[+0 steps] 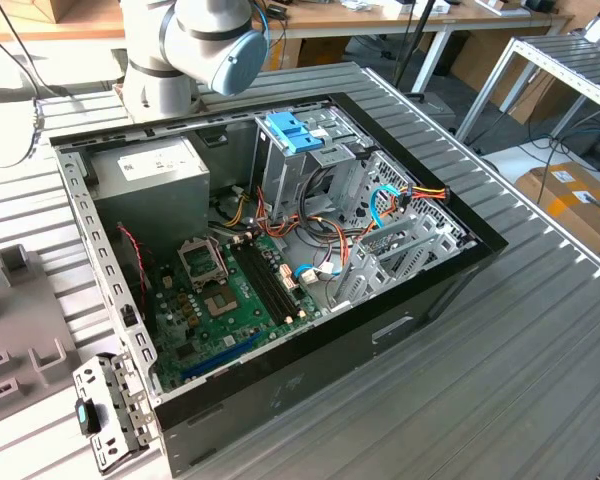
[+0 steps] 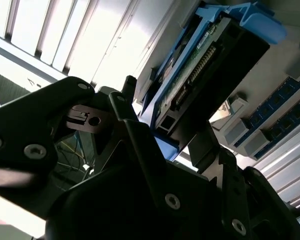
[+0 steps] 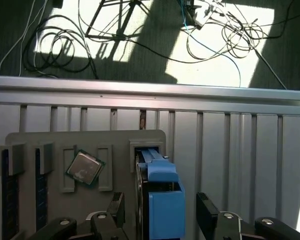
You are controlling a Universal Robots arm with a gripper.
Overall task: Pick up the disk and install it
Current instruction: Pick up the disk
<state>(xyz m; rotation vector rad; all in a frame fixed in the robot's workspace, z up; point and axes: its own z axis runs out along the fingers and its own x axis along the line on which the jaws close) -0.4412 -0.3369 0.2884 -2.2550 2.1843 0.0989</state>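
A slatted metal worktop point(image 1: 540, 330) carries an open desktop computer case point(image 1: 310, 385), with the robot arm point(image 1: 210, 40) rising at the case's far side in the exterior view. Inside the case sit a grey power-supply box point(image 1: 150, 170), a green motherboard point(image 1: 220, 300) and a metal drive cage point(image 1: 325, 175) topped by a light-blue bracket point(image 1: 295, 130).

In the first wrist view a grey parts tray point(image 3: 90, 142) lies on the slats. The claw point(image 3: 160, 202) hangs over this tray, partly open. Its black fingers point(image 3: 206, 210) stand one on each side of the disk point(image 3: 162, 172), with a gap showing on both sides.

The disk stands on edge in a narrow slot of the tray, blue rail uppermost, and is not yet gripped or lifted. The second wrist view shows its connector edge and green circuit board between the fingers. A square processor chip point(image 3: 85, 168) rests in the tray pocket just beside the disk's slot.

I judge the pick-up to be the step in hand, at the point of straddling the disk. A sound grip would call for the fingers to meet the disk's two broad faces evenly. The lift would need to be straight out of the slot, since a tilt could jam the rail.

The power-supply box bears a white sticker, its print too small to tell. I can make out no legible writing on the disk.
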